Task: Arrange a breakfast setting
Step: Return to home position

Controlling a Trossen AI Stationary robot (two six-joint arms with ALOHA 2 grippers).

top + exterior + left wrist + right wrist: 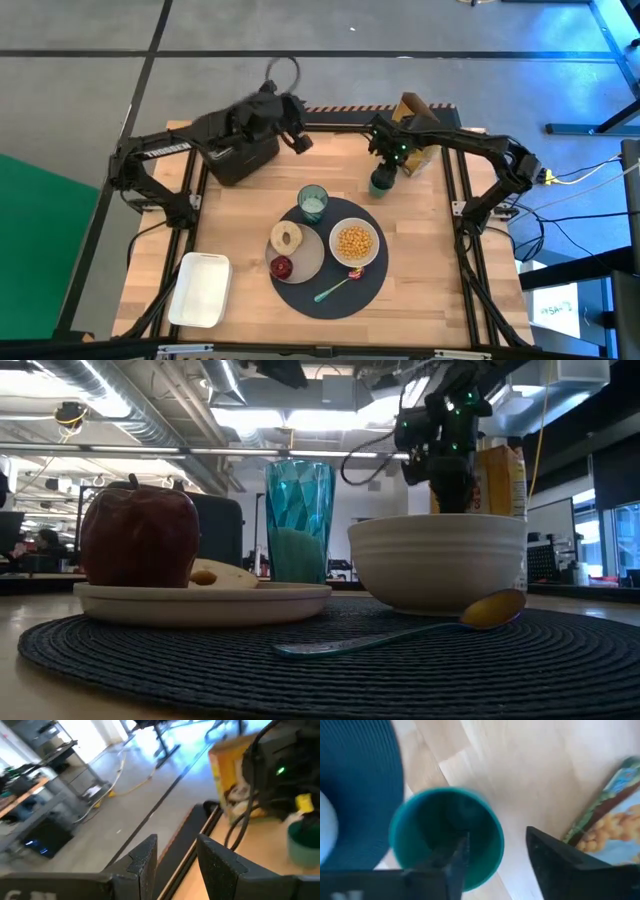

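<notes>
A round dark-grey mat (372, 285) lies mid-table. On it sit a beige plate (308, 260) with a bagel (287, 237) and a red fruit (281, 267), a white bowl (355, 242) of cereal, a teal spoon (336, 288) and a bluish glass (313, 202). A dark teal cup (420, 827) stands upright on the wood just past the mat's far right edge. My right gripper (497, 837) points down over it, open, one finger inside the cup and one outside, astride its wall. My left gripper (176, 865) hangs open in the air by the toaster, with nothing between its fingers.
A black toaster (240, 152) stands at the far left and a yellow cereal box (420, 135) at the far right, close behind the teal cup. A white tray (200, 290) lies near the front left corner. Bare wood shows to the right of the mat.
</notes>
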